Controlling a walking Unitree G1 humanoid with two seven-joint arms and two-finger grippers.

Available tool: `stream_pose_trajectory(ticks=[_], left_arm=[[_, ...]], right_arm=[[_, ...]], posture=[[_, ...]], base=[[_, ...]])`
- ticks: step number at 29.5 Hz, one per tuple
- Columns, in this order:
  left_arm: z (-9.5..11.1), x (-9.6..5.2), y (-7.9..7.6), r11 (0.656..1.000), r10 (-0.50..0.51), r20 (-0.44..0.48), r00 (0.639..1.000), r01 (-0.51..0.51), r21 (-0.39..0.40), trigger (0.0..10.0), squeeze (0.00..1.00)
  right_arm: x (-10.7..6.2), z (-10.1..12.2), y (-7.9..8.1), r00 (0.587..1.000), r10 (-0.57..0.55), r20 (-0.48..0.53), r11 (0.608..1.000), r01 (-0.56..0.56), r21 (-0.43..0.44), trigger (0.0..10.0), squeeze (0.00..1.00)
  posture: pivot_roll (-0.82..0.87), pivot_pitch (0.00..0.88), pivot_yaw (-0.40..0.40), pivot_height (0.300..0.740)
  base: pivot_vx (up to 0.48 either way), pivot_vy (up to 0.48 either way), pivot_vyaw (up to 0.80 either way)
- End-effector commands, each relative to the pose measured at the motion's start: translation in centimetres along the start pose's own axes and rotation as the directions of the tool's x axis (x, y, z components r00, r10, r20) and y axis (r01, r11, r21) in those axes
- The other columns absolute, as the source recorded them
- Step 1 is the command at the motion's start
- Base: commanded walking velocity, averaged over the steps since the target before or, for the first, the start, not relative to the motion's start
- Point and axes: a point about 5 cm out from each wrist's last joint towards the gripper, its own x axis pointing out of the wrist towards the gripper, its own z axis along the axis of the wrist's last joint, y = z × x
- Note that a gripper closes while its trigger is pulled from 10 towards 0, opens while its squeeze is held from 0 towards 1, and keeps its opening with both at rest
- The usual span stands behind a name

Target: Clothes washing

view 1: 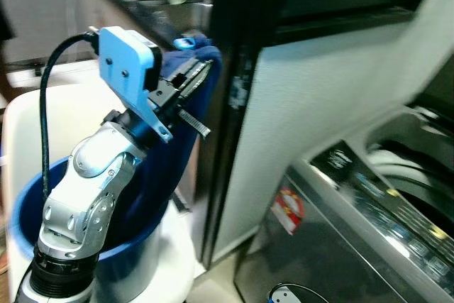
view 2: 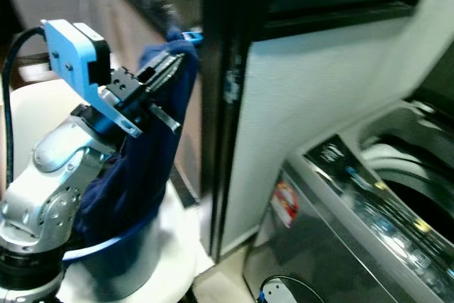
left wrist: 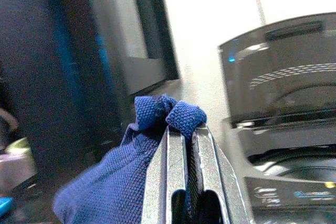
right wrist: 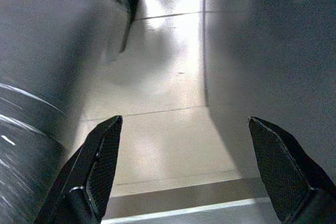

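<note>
The left end effector [view 1: 193,76] pinches the blue garment [left wrist: 126,182]; the washer's open tub [view 1: 418,175] lies to its right. The right end effector [right wrist: 184,171] hangs open.

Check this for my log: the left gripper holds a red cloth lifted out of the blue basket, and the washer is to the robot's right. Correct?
Not quite: the cloth is blue, not red, as the left wrist view shows. The left gripper does hold it above the blue basket, washer to the right.
</note>
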Motion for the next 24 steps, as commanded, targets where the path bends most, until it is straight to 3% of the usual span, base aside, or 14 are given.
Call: stream_pose_trajectory(ticks=[1,11,19,24], left_arm=[[0.5,0.4,-0.5,0.999,-0.041,0.034,0.999,0.041,0.007,10.0,0.00],[0.7,0.8,-0.4,0.999,-0.043,0.050,0.998,0.043,0.004,10.0,0.00],[0.6,1.3,-0.5,0.999,-0.048,0.041,0.998,0.049,-0.024,10.0,0.00],[0.3,1.3,-0.7,0.998,-0.051,0.027,0.998,0.052,-0.031,10.0,0.00]], right_arm=[[0.0,0.0,0.3,1.000,0.025,0.009,1.000,-0.025,0.008,10.0,0.00],[-0.1,0.4,-0.2,0.999,0.048,-0.019,0.992,-0.050,-0.118,10.0,0.00],[-0.3,1.0,-0.5,0.997,0.071,-0.003,0.988,-0.071,-0.135,10.0,0.00],[-0.2,1.1,-0.5,0.997,0.071,0.001,0.989,-0.070,-0.131,10.0,0.00]], posture=[[0.26,0.000,-0.103,0.740],[0.26,0.000,-0.104,0.740],[0.26,0.000,-0.097,0.740],[0.26,0.000,-0.093,0.740]], base=[[0.000,0.000,-0.80],[0.000,0.000,-0.80],[0.000,0.000,0.00],[-0.260,0.000,0.00]])
